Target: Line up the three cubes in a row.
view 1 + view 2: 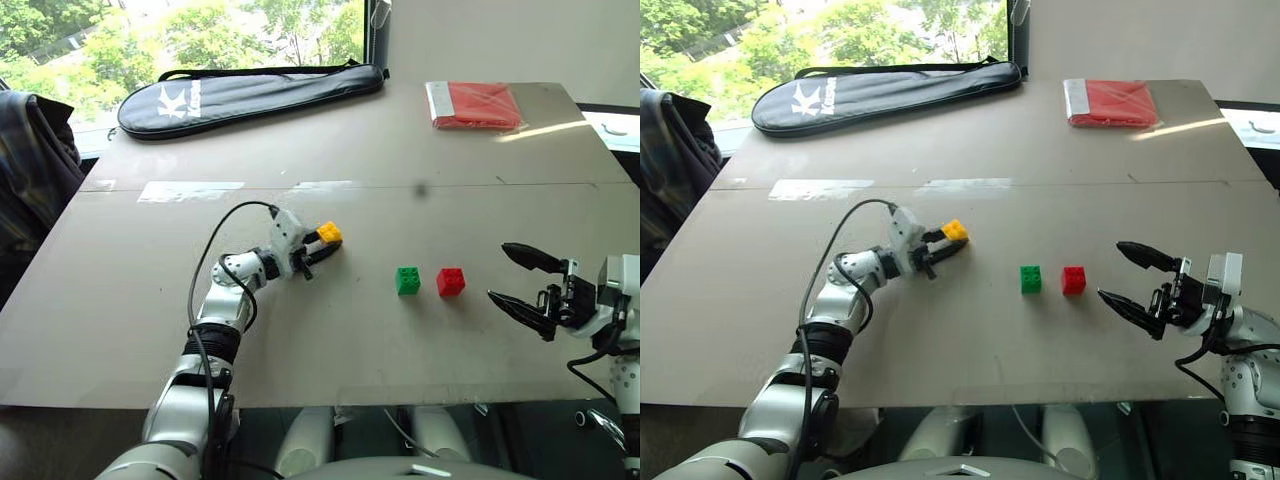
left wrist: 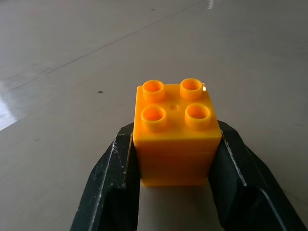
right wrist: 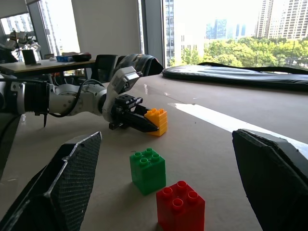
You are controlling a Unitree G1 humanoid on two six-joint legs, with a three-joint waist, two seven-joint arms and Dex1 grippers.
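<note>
At the far left edge a dark, checked piece of cloth (image 1: pixel 35 165) is cut off by the frame; what it belongs to cannot be made out. A long black zipped racket bag (image 1: pixel 250 95) lies along the far left of the grey-brown worktop (image 1: pixel 120 330).

The left claw (image 1: pixel 325 245) is closed on the small yellow plastic studded cube (image 1: pixel 329 232), one black finger pressed to each side face. In the left wrist view the cube's lower edge is partly hidden between the fingers (image 2: pixel 108 183), and whether it touches the worktop cannot be told. Its studs face up; being a cube, it has no long axis. It sits left of centre, slightly farther from the robot than the other two.

To its right, near the middle, the small green plastic studded cube (image 1: pixel 407 280) stands on the worktop, studs up. Just beside it on the right, apart by a narrow gap, stands the small red plastic studded cube (image 1: pixel 450 282), studs up. These two lie in a left-to-right line.

At the far right a flat red packet (image 1: pixel 478 104) lies on the worktop.

At the near right, the right claw (image 1: pixel 520 282) is spread wide, empty, pointing left toward the red cube and well apart from it.
</note>
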